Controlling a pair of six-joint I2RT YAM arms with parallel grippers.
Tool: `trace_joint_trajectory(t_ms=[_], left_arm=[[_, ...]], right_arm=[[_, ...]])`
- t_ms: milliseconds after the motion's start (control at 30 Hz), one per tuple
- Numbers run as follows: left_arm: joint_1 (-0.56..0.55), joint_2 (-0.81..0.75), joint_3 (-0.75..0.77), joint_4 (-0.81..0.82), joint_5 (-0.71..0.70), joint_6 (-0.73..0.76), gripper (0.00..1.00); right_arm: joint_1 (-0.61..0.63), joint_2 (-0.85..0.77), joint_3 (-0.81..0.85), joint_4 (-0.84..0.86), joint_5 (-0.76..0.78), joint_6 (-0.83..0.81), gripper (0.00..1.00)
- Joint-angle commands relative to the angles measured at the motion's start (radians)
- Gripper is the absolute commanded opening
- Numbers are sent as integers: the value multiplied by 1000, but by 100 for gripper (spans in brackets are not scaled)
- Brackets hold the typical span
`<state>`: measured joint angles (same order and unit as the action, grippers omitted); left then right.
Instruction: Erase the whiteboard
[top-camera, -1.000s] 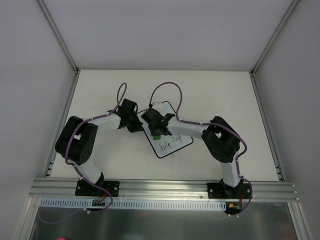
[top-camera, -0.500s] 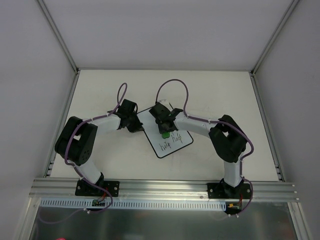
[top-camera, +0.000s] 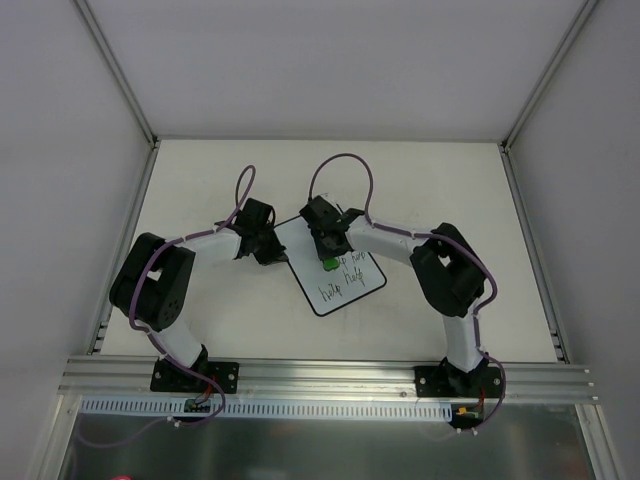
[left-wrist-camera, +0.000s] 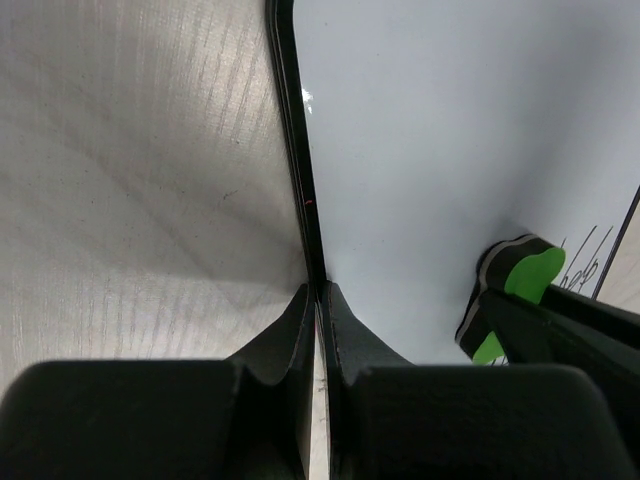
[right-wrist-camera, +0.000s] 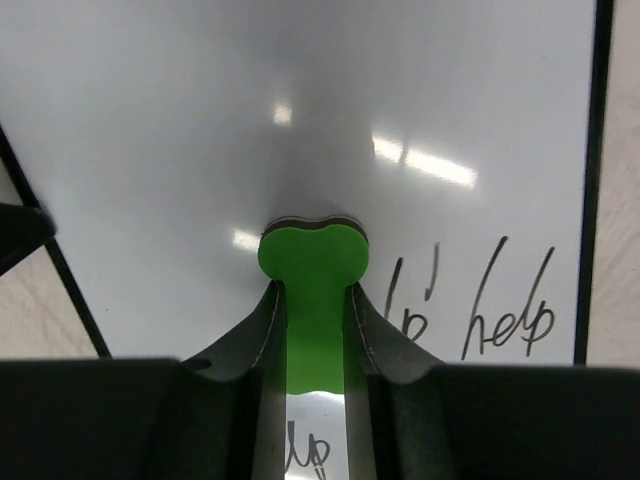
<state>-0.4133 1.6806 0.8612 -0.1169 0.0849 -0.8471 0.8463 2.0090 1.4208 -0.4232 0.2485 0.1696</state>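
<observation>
The whiteboard (right-wrist-camera: 450, 90) carries the handwritten word "help" in black (repeated, some copies partly hidden).

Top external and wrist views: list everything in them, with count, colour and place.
whiteboard: one, white with a black border, middle of the table.
handwriting: several words, black, on the whiteboard's near part.
eraser: one, green, on the whiteboard beside the handwriting.
table: one, off-white, under everything.
rail: one, silver, along the table's near edge.
left end effector: one, black, shut on the whiteboard's edge.
right end effector: one, black, shut on the eraser.
</observation>
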Motion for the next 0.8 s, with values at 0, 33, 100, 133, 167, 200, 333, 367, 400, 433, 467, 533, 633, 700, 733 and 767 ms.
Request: trace_joint_trajectory(t_ms=[0, 33, 100, 133, 167, 200, 333, 367, 400, 433, 467, 533, 633, 700, 733, 767], left_arm=[[-2, 60, -67, -204, -88, 71, 0], [-1, 60, -68, -202, -88, 71, 0], [2, 59, -71, -204, -88, 74, 0], [4, 57, -74, -204, -88, 72, 0], [5, 56, -77, -202, -88, 74, 0], [5, 54, -77, -204, -88, 74, 0], [8, 51, -83, -204, -88, 75, 0], [8, 51, -82, -204, -88, 75, 0], [8, 50, -83, -204, -88, 75, 0], [8, 48, -82, -204, -88, 75, 0], [8, 50, -83, -204, -88, 74, 0], [8, 50, -80, -205, -88, 74, 0], [8, 54, -77, -204, -88, 77, 0], [8, 57, -74, -204, -65, 77, 0], [8, 60, -73, -204, -62, 75, 0], [8, 60, -71, -202, -62, 75, 0]], right_arm=[[-44, 27, -8, -26, 41, -25, 0], [-52, 28, -11, -26, 49, -27, 0], [-76, 28, -26, -28, 64, -33, 0], [-88, 24, -32, -28, 64, -32, 0], [-110, 20, -39, -26, 66, -32, 0], [-119, 17, -49, -28, 67, -32, 0], [-164, -3, -74, -26, 75, -28, 0], [-171, -6, -74, -26, 75, -30, 0], [-173, -6, -74, -28, 69, -35, 0], [-170, -7, -71, -28, 60, -36, 0], [-165, -7, -71, -28, 51, -36, 0], [-151, -6, -63, -28, 31, -38, 0], [-106, -3, -57, -20, 0, -30, 0], [-61, 2, -56, -5, -43, -7, 0], [-44, 10, -56, -2, -55, 1, 0], [-15, 11, -56, 3, -61, 10, 0]])
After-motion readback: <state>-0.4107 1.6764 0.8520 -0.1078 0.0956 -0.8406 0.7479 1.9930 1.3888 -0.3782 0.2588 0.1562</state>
